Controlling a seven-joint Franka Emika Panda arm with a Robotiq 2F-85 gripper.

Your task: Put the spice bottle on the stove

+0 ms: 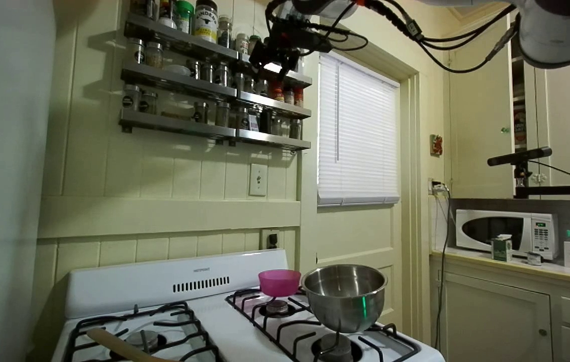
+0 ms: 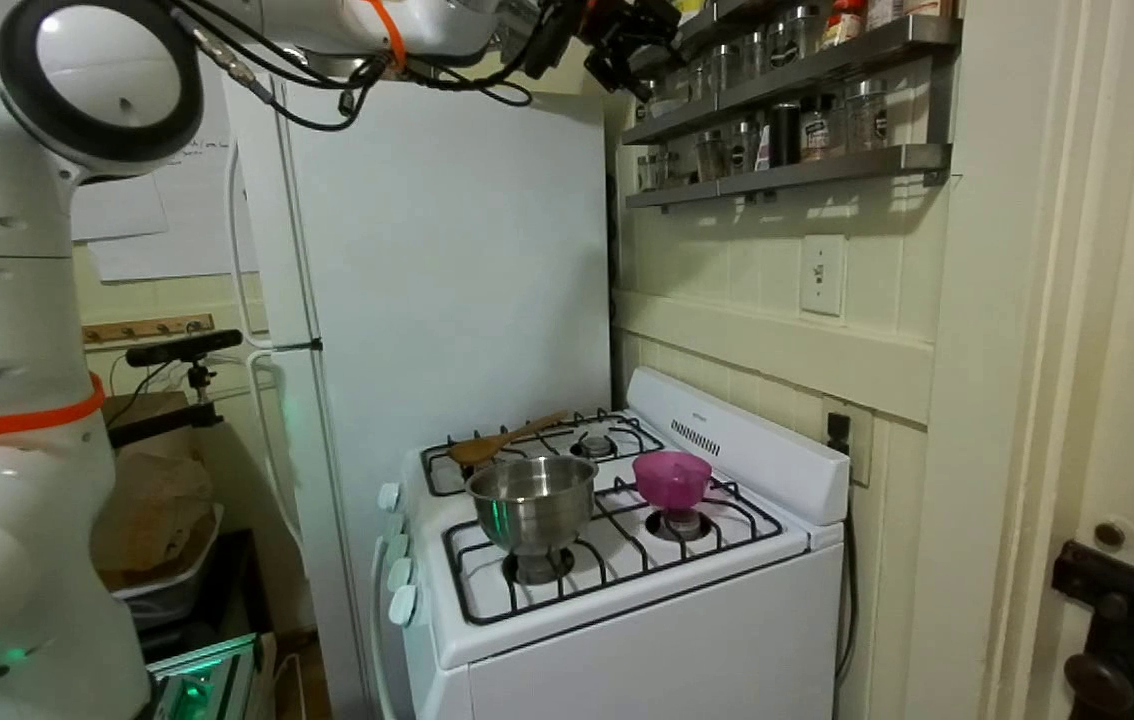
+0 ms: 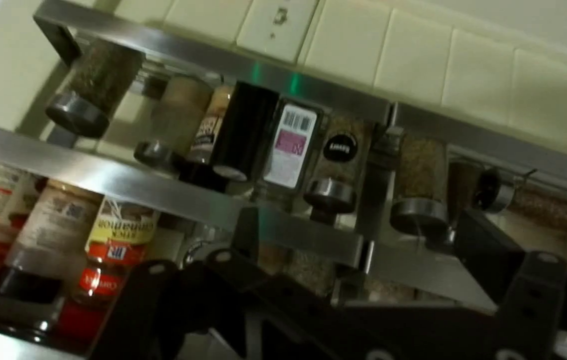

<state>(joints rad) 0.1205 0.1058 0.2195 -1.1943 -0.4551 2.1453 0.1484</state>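
Claw [image 3: 361, 227] gapes wide and empty, low in the wrist view; a spice bottle [image 3: 337, 162] near centre, likely light, slick, breakable glass, wants a gentle mid-body squeeze!

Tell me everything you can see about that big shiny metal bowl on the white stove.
The big shiny silver metal bowl looks like stainless steel: round and deep, with smooth curved sides and a thin rim around a wide open top. It stands upright on a black grate of the white gas stove, above a front burner. A green gleam falls on its outside, and it sits apart from the round pink bowl. Its inside bottom is out of sight.
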